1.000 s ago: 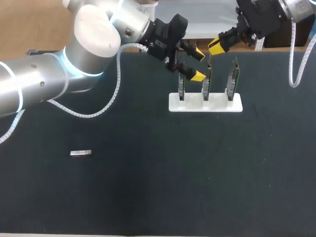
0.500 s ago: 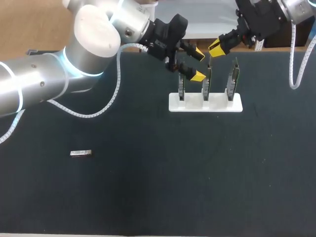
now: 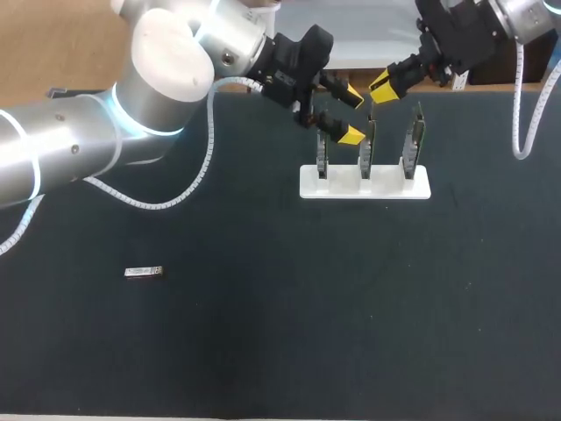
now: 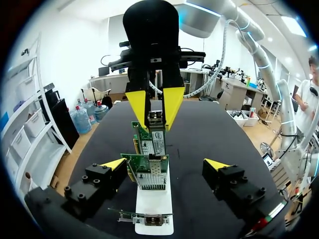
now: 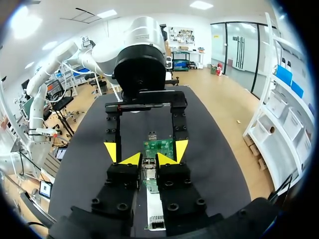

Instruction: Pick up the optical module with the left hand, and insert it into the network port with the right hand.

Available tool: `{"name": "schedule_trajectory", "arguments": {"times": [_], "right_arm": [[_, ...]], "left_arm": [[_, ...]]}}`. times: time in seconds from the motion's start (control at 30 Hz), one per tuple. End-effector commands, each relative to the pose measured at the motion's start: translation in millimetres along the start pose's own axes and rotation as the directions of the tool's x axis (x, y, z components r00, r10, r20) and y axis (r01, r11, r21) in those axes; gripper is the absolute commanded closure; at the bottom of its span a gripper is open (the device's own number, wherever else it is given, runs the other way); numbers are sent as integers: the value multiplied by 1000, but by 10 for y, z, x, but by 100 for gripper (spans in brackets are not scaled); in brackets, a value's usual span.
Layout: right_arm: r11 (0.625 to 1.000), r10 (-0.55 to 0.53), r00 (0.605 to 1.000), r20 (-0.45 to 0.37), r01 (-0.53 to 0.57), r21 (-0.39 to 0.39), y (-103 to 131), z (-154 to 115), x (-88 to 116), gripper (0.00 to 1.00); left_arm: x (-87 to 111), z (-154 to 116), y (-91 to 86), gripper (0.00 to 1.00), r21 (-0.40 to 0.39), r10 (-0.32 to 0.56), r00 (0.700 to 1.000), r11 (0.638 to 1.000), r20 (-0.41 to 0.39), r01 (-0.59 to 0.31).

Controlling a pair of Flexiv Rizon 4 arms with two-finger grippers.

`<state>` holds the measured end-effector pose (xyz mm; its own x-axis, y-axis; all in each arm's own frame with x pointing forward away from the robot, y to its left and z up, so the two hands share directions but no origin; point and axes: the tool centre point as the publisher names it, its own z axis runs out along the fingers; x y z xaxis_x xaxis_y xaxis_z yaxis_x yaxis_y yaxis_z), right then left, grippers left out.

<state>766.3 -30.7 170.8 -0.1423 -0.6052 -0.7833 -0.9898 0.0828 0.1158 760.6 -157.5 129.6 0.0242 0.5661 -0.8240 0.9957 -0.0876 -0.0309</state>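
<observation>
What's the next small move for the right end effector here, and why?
Probably ease the right end effector slightly down toward the card beneath it. It looks shut on the optical module, which sits right at that card's top edge, seemingly not yet seated. The left end effector hangs open by the rack, holding nothing.

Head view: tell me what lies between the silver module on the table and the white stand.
Nothing: in the head view, only bare dark table lies between the silver module and the white stand.
</observation>
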Motion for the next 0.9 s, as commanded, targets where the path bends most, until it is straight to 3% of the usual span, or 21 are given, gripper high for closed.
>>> {"name": "schedule_trajectory", "arguments": {"times": [0.03, 0.9], "right_arm": [[1000, 2, 1000, -3, -2, -2, -14, 25, 12, 100], [999, -39, 999, -18, 40, 18, -34, 11, -55, 100]], "left_arm": [[-9, 5, 19, 0, 4, -1, 1000, 1000, -4, 1], [-9, 5, 19, 0, 4, -1, 1000, 1000, -4, 1]]}}
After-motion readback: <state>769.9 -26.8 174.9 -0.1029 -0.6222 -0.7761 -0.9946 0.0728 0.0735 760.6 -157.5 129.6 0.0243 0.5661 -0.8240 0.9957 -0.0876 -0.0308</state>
